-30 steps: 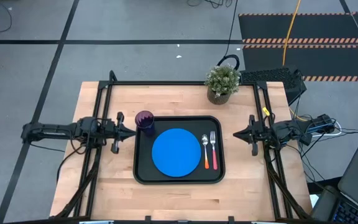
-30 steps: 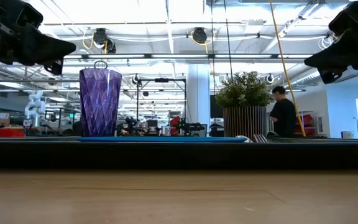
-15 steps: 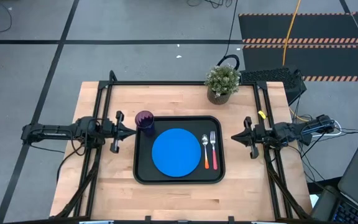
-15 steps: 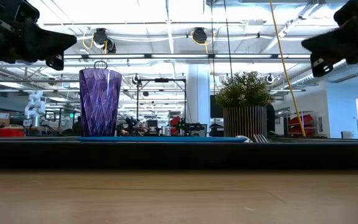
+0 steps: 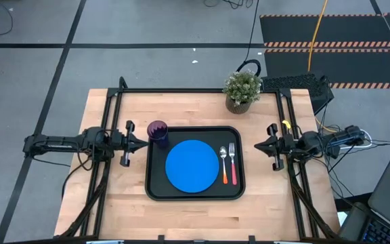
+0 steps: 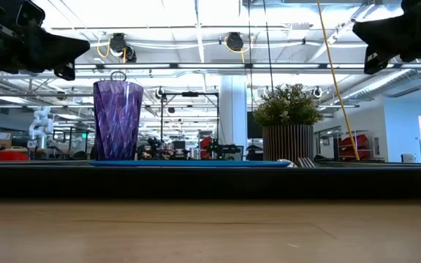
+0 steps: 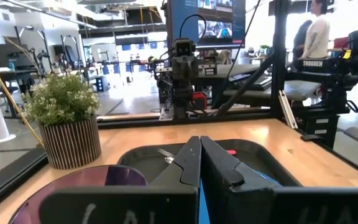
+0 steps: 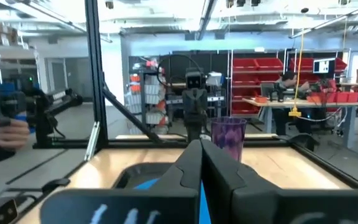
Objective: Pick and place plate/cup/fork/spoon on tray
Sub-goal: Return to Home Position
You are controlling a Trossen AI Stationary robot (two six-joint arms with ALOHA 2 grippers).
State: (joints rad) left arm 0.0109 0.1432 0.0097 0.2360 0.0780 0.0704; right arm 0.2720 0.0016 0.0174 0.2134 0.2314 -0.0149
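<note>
seen from above, the plate (image 5: 192,166), cup (image 5: 158,129), spoon (image 5: 223,165) and fork (image 5: 233,161) are all on the tray (image 5: 193,197); the left gripper (image 5: 141,144) points at the cup from near, the right gripper (image 5: 257,146) is off the tray's other side. in the low view the cup stands tall, so i think a low swing of the left arm could tip it. the left wrist view shows its fingers (image 7: 188,163) pressed together on nothing, the right wrist view the same.

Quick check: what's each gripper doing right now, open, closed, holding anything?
Left gripper: closed, holding nothing, off the tray's left edge.
Right gripper: closed, holding nothing, off the tray's right edge.
</note>
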